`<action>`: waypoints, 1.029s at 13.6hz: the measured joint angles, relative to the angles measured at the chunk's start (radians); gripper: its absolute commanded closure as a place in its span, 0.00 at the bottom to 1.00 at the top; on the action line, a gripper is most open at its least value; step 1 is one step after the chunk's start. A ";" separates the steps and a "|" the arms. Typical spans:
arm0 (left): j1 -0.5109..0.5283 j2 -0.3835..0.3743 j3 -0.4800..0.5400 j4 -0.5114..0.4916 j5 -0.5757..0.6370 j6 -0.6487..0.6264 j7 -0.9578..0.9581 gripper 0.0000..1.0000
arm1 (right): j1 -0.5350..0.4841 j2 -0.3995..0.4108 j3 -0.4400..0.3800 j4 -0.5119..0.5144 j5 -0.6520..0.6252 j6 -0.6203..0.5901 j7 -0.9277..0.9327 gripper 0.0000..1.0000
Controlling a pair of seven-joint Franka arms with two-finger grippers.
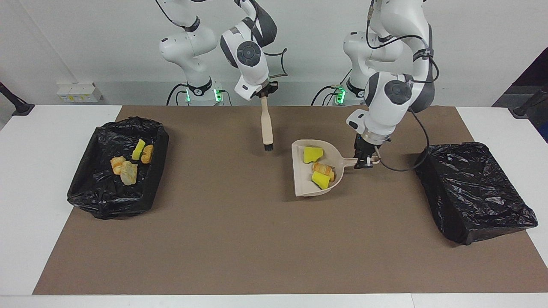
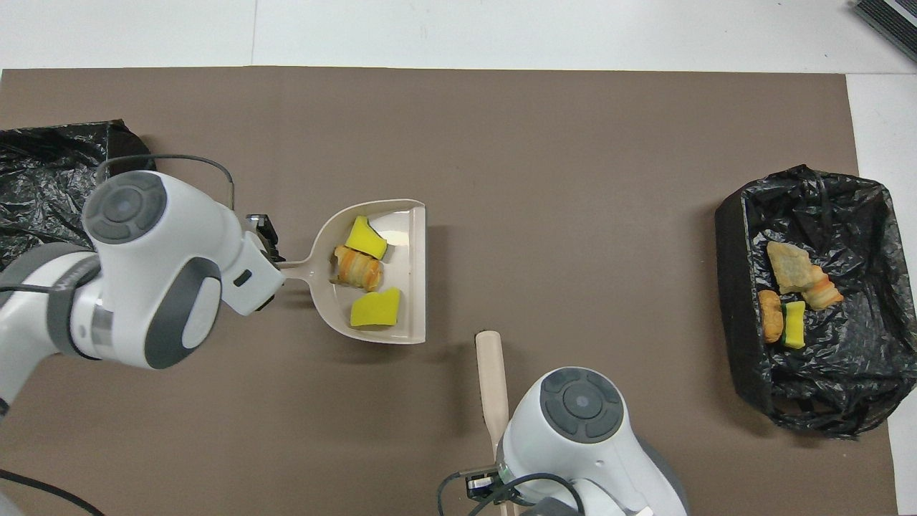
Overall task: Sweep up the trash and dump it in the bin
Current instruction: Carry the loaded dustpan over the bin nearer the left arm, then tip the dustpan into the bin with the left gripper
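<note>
Carrying the loaded dustpan (image 1: 314,169) above the brown mat (image 1: 239,239), the left pincer (image 1: 364,161) is clenched on the dustpan's handle, near the middle of the counter (image 1: 55,128) and on the side of the bin at the left arm's end (image 1: 473,190). Three pieces of trash ride in the pan: a yellow sponge chunk (image 1: 312,154), a bread-like piece (image 1: 324,170) and another yellow chunk (image 1: 320,180). The sweeping looks finished, as no scrap shows loose on the mat. The right pincer (image 1: 265,90) is clenched on the brush (image 1: 267,128), which hangs bristles down, clear of the mat, toward the counter's edge nearest the robots. The bin at the right arm's end (image 1: 117,171) already holds several scraps (image 1: 128,162). What seems left is tipping the pan's load into a bin; the one at the left arm's end shows no trash inside
</note>
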 measured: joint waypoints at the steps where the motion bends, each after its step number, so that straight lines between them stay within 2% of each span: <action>1: 0.038 -0.003 0.001 0.029 0.000 -0.029 0.022 1.00 | 0.011 0.005 0.001 -0.008 0.005 0.020 0.008 1.00; 5: 0.165 -0.003 0.006 0.118 0.000 -0.098 0.122 1.00 | 0.038 0.057 0.001 -0.015 0.046 0.132 0.044 1.00; 9: 0.308 0.018 0.011 0.195 0.039 -0.148 0.228 1.00 | 0.139 0.143 0.003 -0.015 0.051 0.273 0.111 1.00; 12: 0.397 0.079 0.012 0.325 0.105 -0.217 0.300 1.00 | 0.159 0.162 0.004 -0.012 0.051 0.286 0.110 1.00; 14: 0.475 0.117 0.013 0.377 0.115 -0.240 0.391 1.00 | 0.159 0.162 0.003 -0.012 0.051 0.285 0.104 1.00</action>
